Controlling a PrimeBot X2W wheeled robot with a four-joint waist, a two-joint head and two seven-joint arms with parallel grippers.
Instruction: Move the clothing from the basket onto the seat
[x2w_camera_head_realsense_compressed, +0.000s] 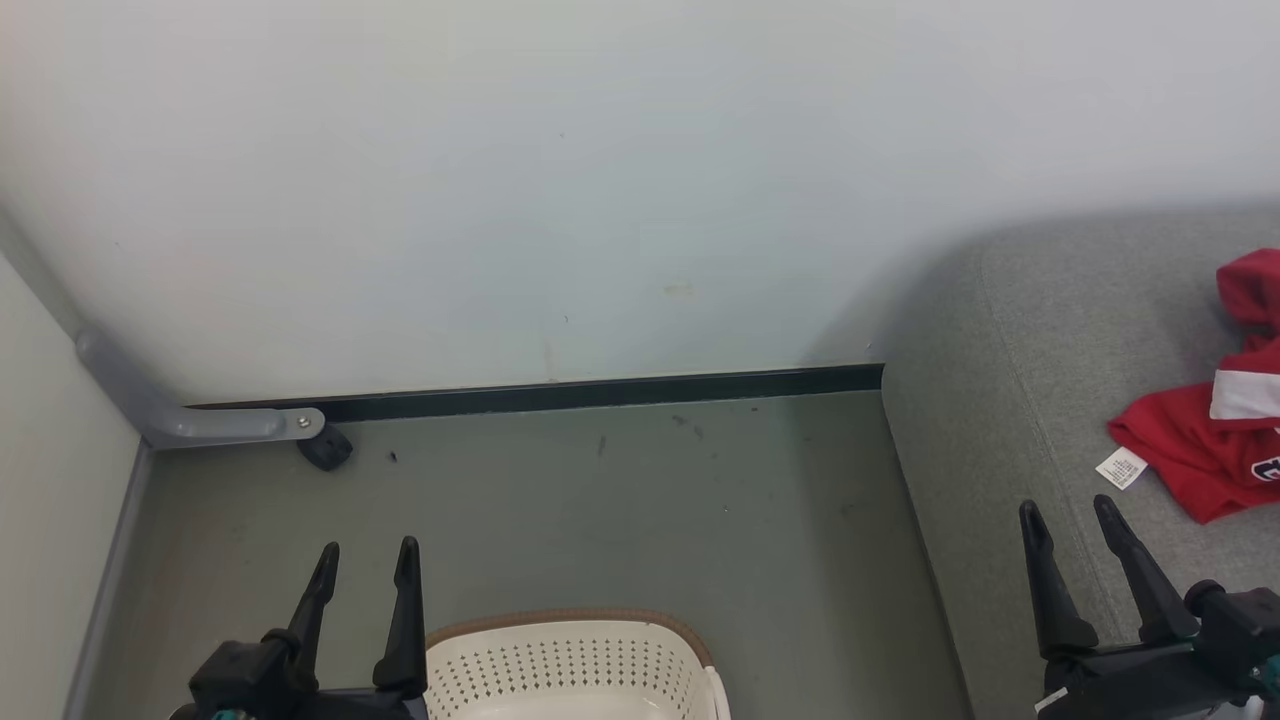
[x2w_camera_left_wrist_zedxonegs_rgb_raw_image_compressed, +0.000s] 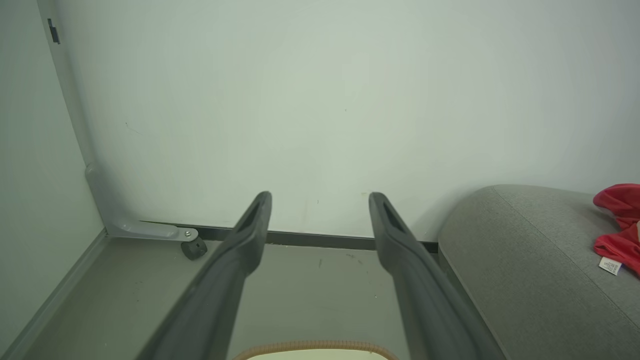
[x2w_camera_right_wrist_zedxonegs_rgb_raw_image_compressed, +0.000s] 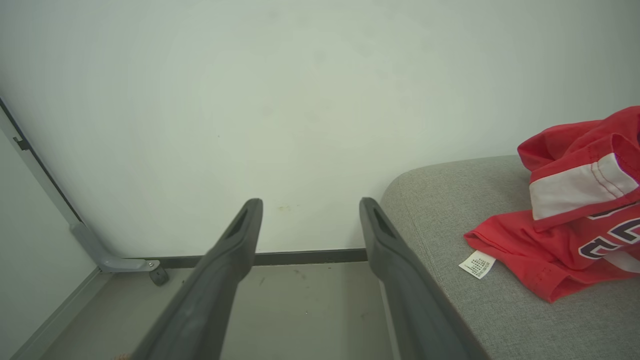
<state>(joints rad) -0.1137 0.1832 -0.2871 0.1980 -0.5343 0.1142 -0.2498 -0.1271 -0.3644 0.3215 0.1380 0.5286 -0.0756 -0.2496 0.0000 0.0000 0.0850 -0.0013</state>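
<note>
Our left gripper (x2w_camera_head_realsense_compressed: 369, 545) hangs at the near left with its two dark fingers spread wide and nothing between them. It is above the floor (x2w_camera_head_realsense_compressed: 600, 520), just left of the basket (x2w_camera_head_realsense_compressed: 560, 665). Our right gripper (x2w_camera_head_realsense_compressed: 1067, 505) is at the near right, its fingers parted just as wide and also bare, over the near left part of the seat (x2w_camera_head_realsense_compressed: 1000, 400). Neither gripper touches anything.

The cream basket stands on the floor between the two grippers, closer to the left one. We see its brown rim and its perforated far wall. The lower edge of the head view cuts off the rest, so we cannot tell what lies in it.

The grey seat takes up the right side, with its rounded corner towards the wall (x2w_camera_head_realsense_compressed: 600, 200). The clothing (x2w_camera_head_realsense_compressed: 1215, 440) lies on the seat cushion, to the right of the right gripper and beyond it, apart from its fingertips. It is a crumpled red heap with a white band and dark block lettering. A small white label tag (x2w_camera_head_realsense_compressed: 1121, 467) rests on the grey fabric at the heap's left edge.

Further out, a black skirting strip (x2w_camera_head_realsense_compressed: 600, 392) runs along the foot of the pale wall. In the far left corner a grey bracket (x2w_camera_head_realsense_compressed: 200, 425) bends down onto the floor, with a small black stopper (x2w_camera_head_realsense_compressed: 325, 450) just beside its end.
</note>
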